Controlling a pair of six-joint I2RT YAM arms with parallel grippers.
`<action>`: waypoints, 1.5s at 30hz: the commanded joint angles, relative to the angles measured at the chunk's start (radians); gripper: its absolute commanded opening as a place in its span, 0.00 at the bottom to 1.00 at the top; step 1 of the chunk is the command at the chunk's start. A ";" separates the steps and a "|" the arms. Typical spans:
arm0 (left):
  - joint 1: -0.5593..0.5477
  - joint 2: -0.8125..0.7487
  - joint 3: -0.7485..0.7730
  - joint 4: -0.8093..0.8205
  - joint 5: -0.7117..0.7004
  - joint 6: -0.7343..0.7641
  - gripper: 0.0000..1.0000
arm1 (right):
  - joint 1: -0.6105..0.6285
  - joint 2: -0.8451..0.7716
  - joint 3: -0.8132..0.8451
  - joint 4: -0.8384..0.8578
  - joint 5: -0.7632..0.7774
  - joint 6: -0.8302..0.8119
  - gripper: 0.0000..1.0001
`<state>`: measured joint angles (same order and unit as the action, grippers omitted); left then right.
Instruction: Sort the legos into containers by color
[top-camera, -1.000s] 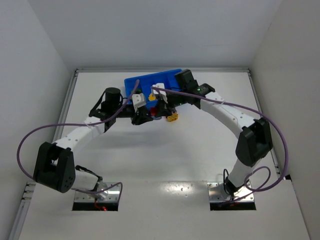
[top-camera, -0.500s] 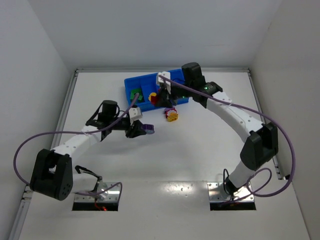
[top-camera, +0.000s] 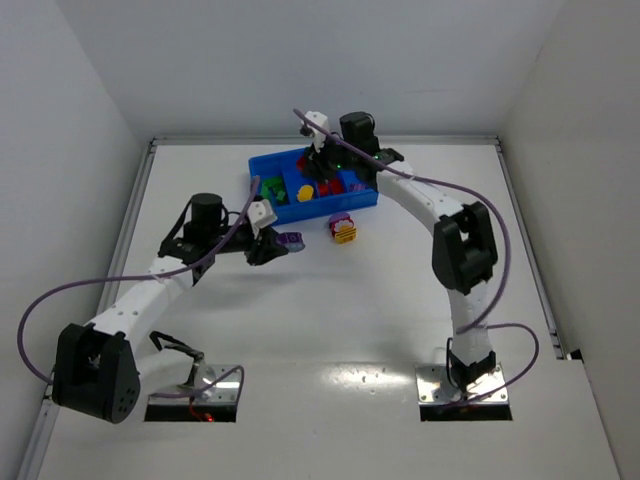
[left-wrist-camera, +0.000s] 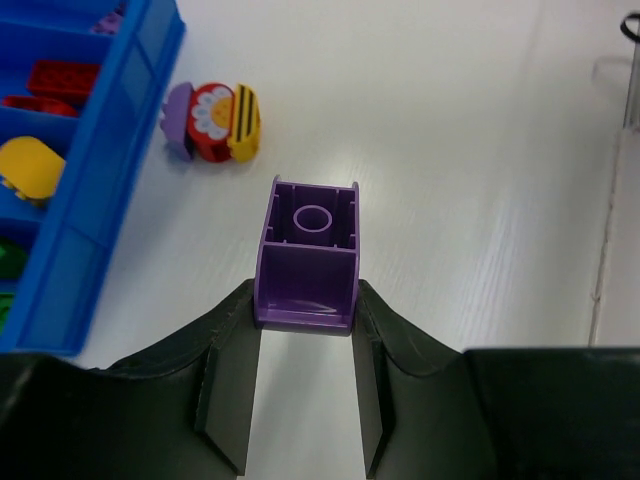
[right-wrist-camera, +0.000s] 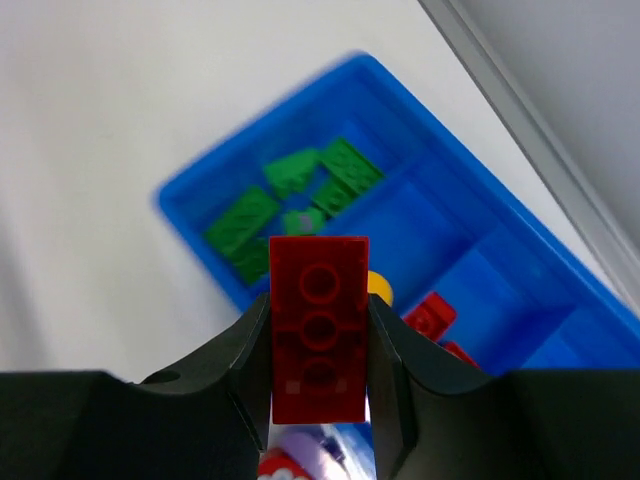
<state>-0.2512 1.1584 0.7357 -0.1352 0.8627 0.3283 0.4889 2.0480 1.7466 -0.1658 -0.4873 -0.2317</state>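
Observation:
The blue tray (top-camera: 262, 160) sits at the table's back, with green legos (right-wrist-camera: 292, 195) in its left compartment, a yellow one (top-camera: 307, 191) beside them, and red ones (right-wrist-camera: 432, 313) further right. My left gripper (left-wrist-camera: 305, 315) is shut on a purple lego (left-wrist-camera: 308, 254), held over the table just in front of the tray (left-wrist-camera: 110, 180). My right gripper (right-wrist-camera: 319, 330) is shut on a red lego (right-wrist-camera: 318, 335) and hangs above the tray (right-wrist-camera: 520, 230). A clump of purple, red and yellow legos (top-camera: 343, 229) lies on the table by the tray's front wall; it also shows in the left wrist view (left-wrist-camera: 212, 121).
White walls close the table on three sides. The right arm (top-camera: 455, 240) arches over the table's right half. Both arm bases stand at the near edge.
My right gripper has carried the red lego back to over the tray. My left gripper has drawn back left and nearer with the purple lego.

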 joint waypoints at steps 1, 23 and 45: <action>0.012 -0.054 0.048 0.106 -0.017 -0.107 0.00 | -0.033 0.119 0.137 0.046 0.169 0.162 0.00; 0.061 -0.040 0.163 0.184 -0.146 -0.239 0.00 | -0.082 0.339 0.254 0.057 0.242 0.203 0.58; -0.060 0.703 0.824 0.188 -0.234 -0.402 0.02 | -0.276 -0.420 -0.263 -0.072 0.409 0.198 0.67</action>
<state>-0.2661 1.7836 1.4677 0.0765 0.6411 -0.0582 0.2184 1.6848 1.5803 -0.1471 -0.1081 -0.0250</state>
